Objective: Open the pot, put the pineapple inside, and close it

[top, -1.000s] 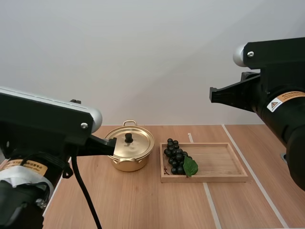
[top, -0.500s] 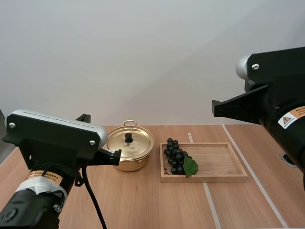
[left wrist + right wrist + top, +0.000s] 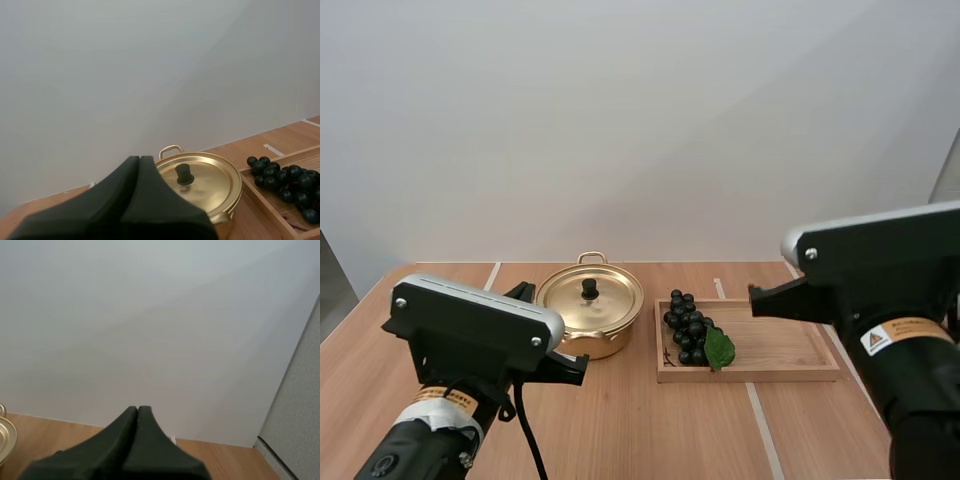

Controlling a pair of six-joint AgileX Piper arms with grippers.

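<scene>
Lidded pot [image 3: 590, 312] stands just beside wooden tray [image 3: 780, 342] holding grapes [image 3: 687, 328].

Glossy gold metal pot [image 3: 582, 346], matt black knob [image 3: 590, 288], pale smooth wooden tray [image 3: 770, 374], wood-grain table [image 3: 650, 430], shiny dark grapes [image 3: 686, 328], matt green leaf [image 3: 720, 348].

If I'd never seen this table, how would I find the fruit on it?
On the wooden table a shallow wooden tray lies beside a gold pot. At the tray's end nearest the pot sits a bunch of dark grapes, the only fruit, with one green leaf.
</scene>
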